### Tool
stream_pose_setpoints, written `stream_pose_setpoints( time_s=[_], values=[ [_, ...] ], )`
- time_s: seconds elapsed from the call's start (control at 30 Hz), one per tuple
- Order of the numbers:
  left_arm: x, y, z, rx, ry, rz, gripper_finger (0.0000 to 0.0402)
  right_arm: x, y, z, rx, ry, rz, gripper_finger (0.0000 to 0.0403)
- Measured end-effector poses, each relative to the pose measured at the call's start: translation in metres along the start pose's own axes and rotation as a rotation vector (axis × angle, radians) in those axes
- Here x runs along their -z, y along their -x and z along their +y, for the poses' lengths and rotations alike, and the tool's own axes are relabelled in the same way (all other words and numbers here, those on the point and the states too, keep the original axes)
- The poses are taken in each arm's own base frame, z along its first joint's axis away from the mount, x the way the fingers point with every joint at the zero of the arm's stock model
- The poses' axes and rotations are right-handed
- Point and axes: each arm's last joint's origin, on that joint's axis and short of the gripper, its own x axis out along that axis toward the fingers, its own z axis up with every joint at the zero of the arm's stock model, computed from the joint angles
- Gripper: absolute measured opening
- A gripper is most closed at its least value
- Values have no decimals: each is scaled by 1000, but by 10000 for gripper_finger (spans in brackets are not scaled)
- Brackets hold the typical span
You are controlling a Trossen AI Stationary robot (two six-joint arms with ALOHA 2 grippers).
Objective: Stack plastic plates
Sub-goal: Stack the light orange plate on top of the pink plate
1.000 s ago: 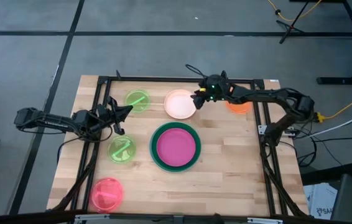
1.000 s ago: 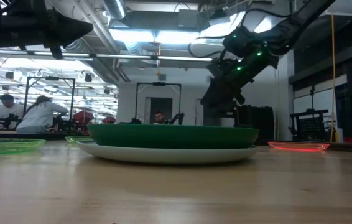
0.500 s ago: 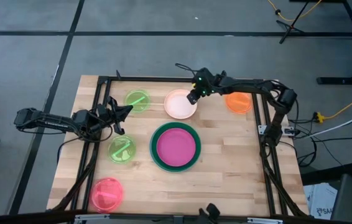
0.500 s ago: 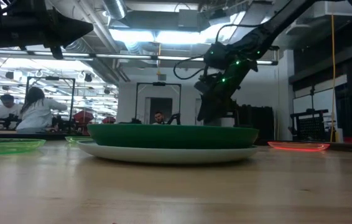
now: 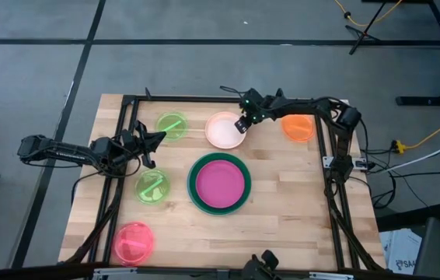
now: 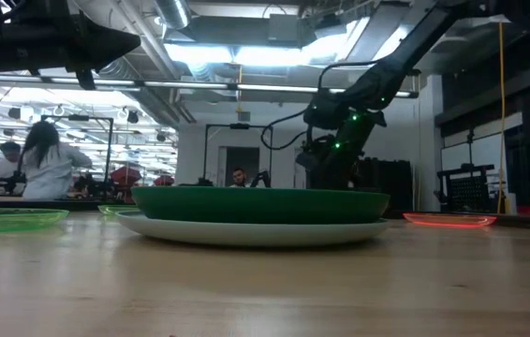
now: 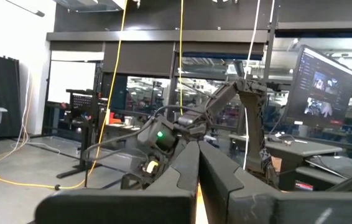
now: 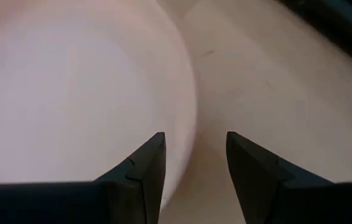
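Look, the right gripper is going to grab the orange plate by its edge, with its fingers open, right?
Not the orange plate. The right gripper is at the edge of the cream plate, fingers open. The high view shows it over that plate's rim, and the right wrist view shows the pale rim running between the two open fingers. The orange plate sits apart, nearer the right arm's base.

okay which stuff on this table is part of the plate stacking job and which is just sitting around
Part of the job:
magenta plate nested in the dark green plate
cream plate, with the open right gripper at its rim
orange plate
two lime green plates
pink plate

Just there:
black frame rails edging the table
left gripper, waiting, shut
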Motion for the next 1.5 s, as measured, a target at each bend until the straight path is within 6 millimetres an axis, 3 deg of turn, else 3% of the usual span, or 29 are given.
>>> stream_pose_setpoints(
  time_s=[0.37, 0.73, 1.1, 1.5],
  values=[
    [1, 0, 0, 2, -4, 7, 4, 5, -11, -2, 3, 14, 34, 145],
    [1, 0, 0, 0, -5, 6, 4, 5, -13, -2, 4, 44, 35, 9],
    [1, 0, 0, -4, -5, 6, 4, 1, -11, -2, 9, 53, 30, 5],
    [1, 0, 0, -4, -4, 6, 4, -34, 10, 6, 7, 91, -13, 1]
  ],
)
